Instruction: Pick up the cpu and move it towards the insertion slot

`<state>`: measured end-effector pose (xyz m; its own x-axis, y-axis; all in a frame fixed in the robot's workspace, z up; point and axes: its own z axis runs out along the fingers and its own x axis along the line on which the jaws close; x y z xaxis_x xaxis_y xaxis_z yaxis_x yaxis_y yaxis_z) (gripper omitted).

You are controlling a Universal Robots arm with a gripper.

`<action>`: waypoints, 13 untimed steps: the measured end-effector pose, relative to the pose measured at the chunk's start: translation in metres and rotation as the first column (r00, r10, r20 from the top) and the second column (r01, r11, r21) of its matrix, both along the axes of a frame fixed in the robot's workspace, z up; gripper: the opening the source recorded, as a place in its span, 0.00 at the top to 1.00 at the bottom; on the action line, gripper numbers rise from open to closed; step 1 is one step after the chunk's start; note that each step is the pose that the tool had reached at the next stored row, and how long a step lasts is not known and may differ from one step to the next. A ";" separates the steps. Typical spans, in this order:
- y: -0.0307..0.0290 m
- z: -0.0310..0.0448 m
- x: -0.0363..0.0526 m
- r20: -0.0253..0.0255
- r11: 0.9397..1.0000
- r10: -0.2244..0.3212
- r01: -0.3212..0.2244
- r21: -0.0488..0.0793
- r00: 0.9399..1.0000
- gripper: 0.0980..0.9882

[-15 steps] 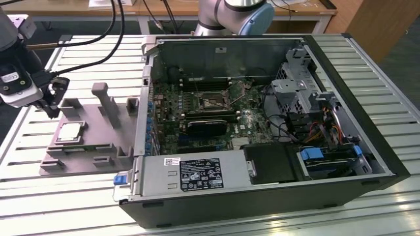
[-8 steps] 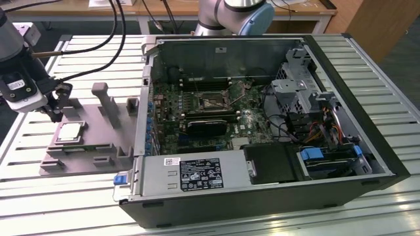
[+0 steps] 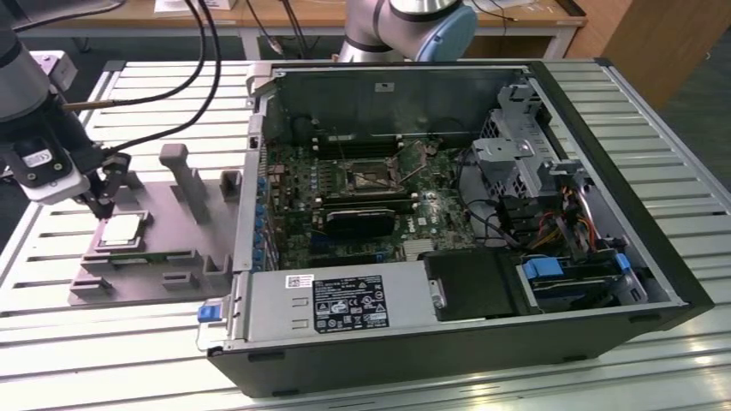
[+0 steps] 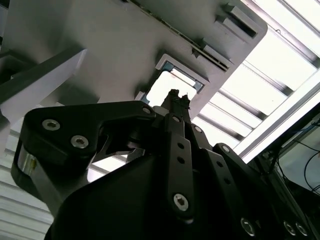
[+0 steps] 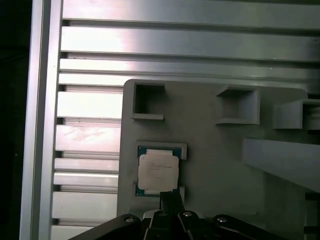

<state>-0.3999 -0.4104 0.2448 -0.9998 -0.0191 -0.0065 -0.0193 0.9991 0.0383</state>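
exterior view: the gripper hangs over the grey tray outside the computer case. its tips are just above the cpu, at the chip's edge on the exterior view's left. the cpu lies flat in its pocket on the tray. the insertion slot sits inside the case, well apart, toward the exterior view's right.

second wrist view: the 2 fingertips look drawn together with nothing between them. the bright cpu shows just past them in its frame.

first wrist view: the gripper tip reaches 1 side of the square cpu, not its middle. i judge the chip is not yet gripped. the tool stands off-centre, so the chip's middle lies just beyond the tips.
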 end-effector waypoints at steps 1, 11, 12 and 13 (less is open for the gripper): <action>0.0000 -0.0018 0.0000 0.000 1.000 0.000 0.000 0.000 1.000 1.00; 0.0000 -0.0201 -0.0023 0.000 1.000 0.000 0.000 0.000 1.000 1.00; 0.0000 -0.0217 -0.0027 0.000 1.000 0.000 0.000 0.000 1.000 1.00; 0.0000 -0.0235 -0.0030 0.000 1.000 0.000 0.000 0.000 1.000 1.00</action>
